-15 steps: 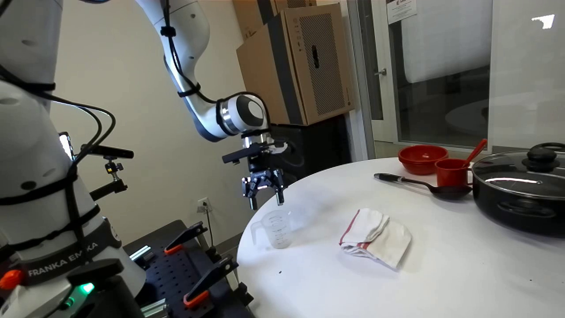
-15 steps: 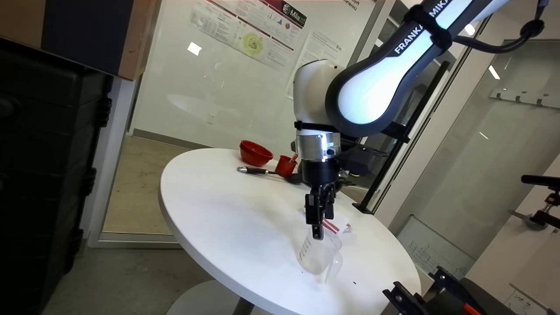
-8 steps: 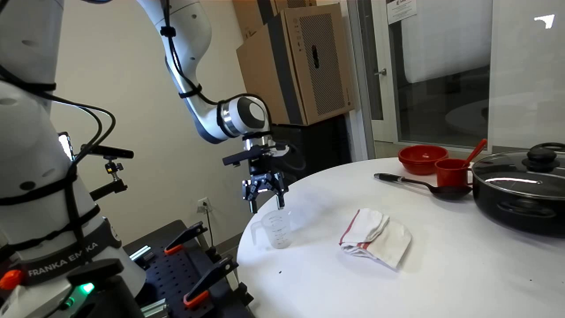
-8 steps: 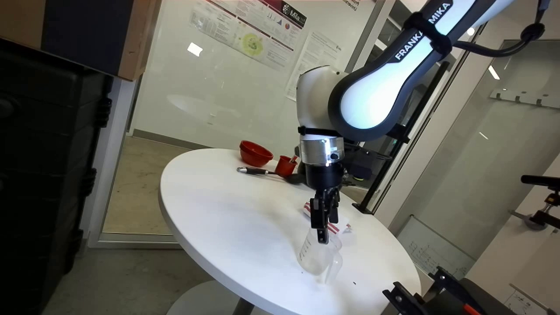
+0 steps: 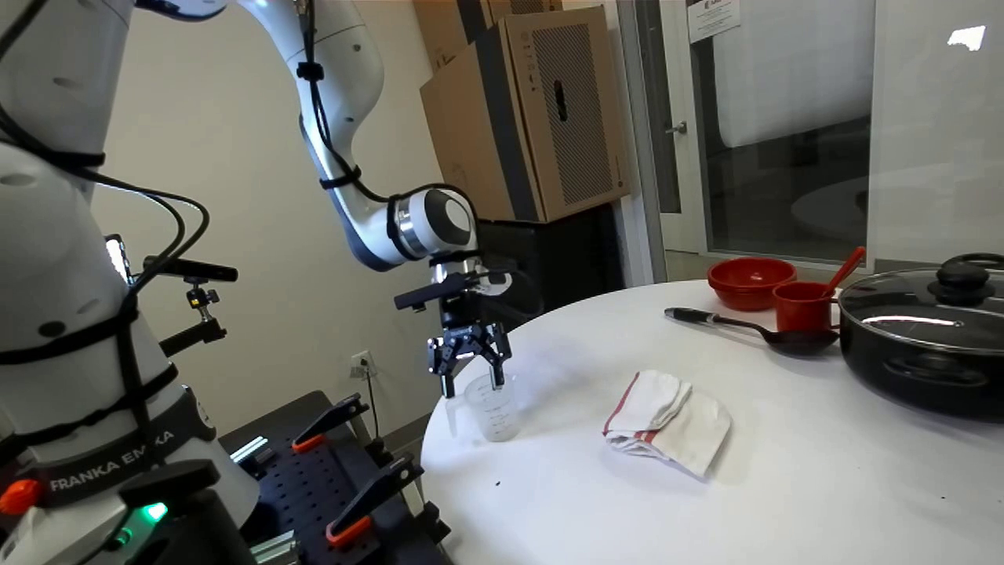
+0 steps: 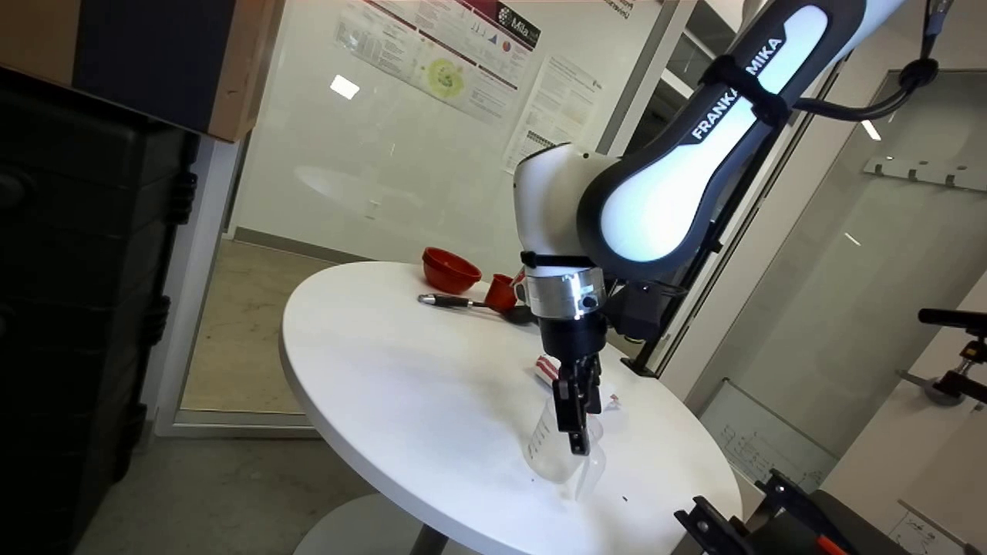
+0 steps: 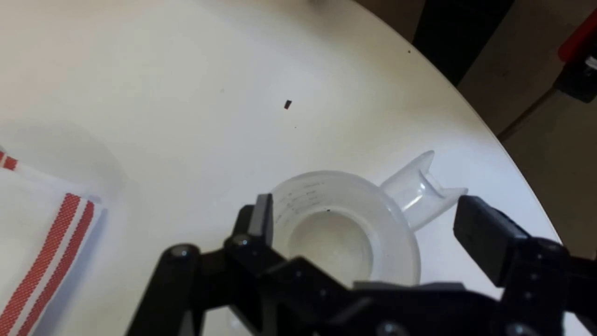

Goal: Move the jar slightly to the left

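The jar [image 5: 496, 416] is a translucent measuring cup with printed marks and a side handle. It stands upright on the white table near the edge, in both exterior views [image 6: 549, 456]. My gripper [image 5: 473, 384] is open and points down at the jar's top. In the wrist view the jar [image 7: 336, 186] lies between the spread jaws of the gripper [image 7: 368, 224]. The left finger [image 7: 261, 219] overlaps the rim's left side; the right finger [image 7: 485, 238] is just beyond the handle [image 7: 415, 198]. I cannot tell whether a finger touches the jar. The gripper hides its near rim.
A folded white cloth [image 5: 667, 424] with red stripes lies beside the jar. Farther off are red bowls [image 5: 751, 284], a red cup [image 5: 802, 308], a black ladle [image 5: 796, 341] and a lidded black pan [image 5: 925, 369]. The table edge [image 5: 423, 463] is close to the jar's handle.
My gripper has come down to the height of the jar's rim, still open. In the last half second it has also shifted slightly towards the handle side. The jar has not moved.
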